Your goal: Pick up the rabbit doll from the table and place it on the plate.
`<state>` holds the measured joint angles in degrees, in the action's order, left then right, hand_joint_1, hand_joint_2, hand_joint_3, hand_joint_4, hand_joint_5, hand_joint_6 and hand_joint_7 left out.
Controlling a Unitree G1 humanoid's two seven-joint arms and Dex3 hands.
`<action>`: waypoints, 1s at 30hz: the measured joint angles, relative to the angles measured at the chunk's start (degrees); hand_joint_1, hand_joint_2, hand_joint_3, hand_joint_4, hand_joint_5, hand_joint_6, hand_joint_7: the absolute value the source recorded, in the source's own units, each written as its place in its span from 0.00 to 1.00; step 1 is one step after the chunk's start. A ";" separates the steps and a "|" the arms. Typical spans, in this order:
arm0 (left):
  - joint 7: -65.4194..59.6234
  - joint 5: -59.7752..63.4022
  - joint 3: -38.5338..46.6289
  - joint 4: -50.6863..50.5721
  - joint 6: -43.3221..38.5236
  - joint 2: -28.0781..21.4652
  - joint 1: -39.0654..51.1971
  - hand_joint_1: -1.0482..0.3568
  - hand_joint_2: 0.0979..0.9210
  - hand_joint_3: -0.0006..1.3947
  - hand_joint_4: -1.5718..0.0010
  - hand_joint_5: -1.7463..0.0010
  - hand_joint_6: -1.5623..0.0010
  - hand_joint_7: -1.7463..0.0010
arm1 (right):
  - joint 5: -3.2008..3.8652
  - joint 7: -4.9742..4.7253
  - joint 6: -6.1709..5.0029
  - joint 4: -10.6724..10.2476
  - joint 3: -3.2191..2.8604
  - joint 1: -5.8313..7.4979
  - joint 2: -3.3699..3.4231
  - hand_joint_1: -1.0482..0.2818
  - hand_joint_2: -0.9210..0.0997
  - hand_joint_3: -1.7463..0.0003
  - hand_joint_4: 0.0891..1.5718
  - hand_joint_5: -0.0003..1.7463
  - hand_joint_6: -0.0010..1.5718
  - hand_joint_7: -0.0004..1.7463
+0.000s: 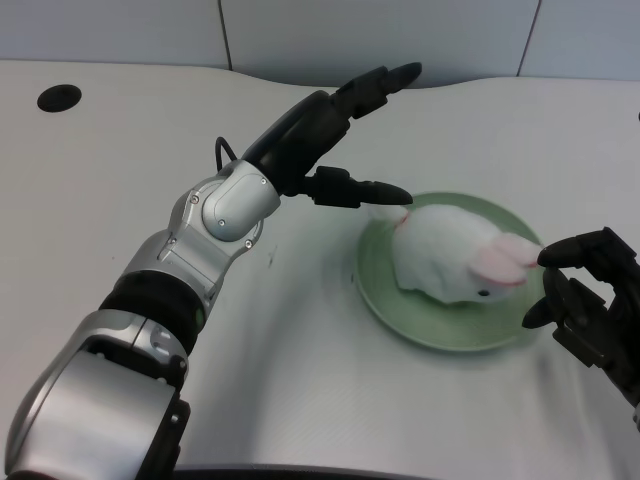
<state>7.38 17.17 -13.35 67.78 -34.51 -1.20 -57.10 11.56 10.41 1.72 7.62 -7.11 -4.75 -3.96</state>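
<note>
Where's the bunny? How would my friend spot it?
Look at the white table, then the green plate on its right side. The rabbit doll lies on that plate: the only soft white thing, with pink ears.

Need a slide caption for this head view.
Rabbit doll lies on the green plate; open left hand beside it, holding nothing.

Tabletop (300, 400): lying white and matte, spreading across the view.
Round hole (58, 97): sitting dark at the tabletop's far left.
Wall panels (370, 35): standing grey behind the tabletop's far edge.
</note>
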 measured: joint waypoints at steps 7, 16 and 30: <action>0.32 0.00 0.10 -0.38 0.00 0.01 0.00 0.38 0.96 0.00 0.98 0.82 0.88 0.99 | 0.00 -0.09 0.01 0.00 0.02 0.00 -0.04 0.64 0.00 0.63 0.19 1.00 0.08 1.00; 12.43 -14.27 9.09 -16.64 2.22 -6.01 17.22 0.48 1.00 0.02 0.91 0.73 0.78 0.96 | -0.32 -0.69 0.05 0.04 0.39 -0.32 0.07 0.64 0.00 0.63 0.19 1.00 0.11 0.97; 17.12 -28.13 17.60 -44.62 24.65 -9.90 40.30 0.50 1.00 0.00 0.70 0.05 0.75 0.40 | -0.73 -0.48 -0.15 0.12 0.51 -0.18 -0.19 0.64 0.00 0.63 0.17 1.00 0.14 0.94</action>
<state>24.51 -10.96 4.25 23.16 -9.87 -11.10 -16.80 10.84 9.93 1.57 7.74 -6.60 -4.93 -4.16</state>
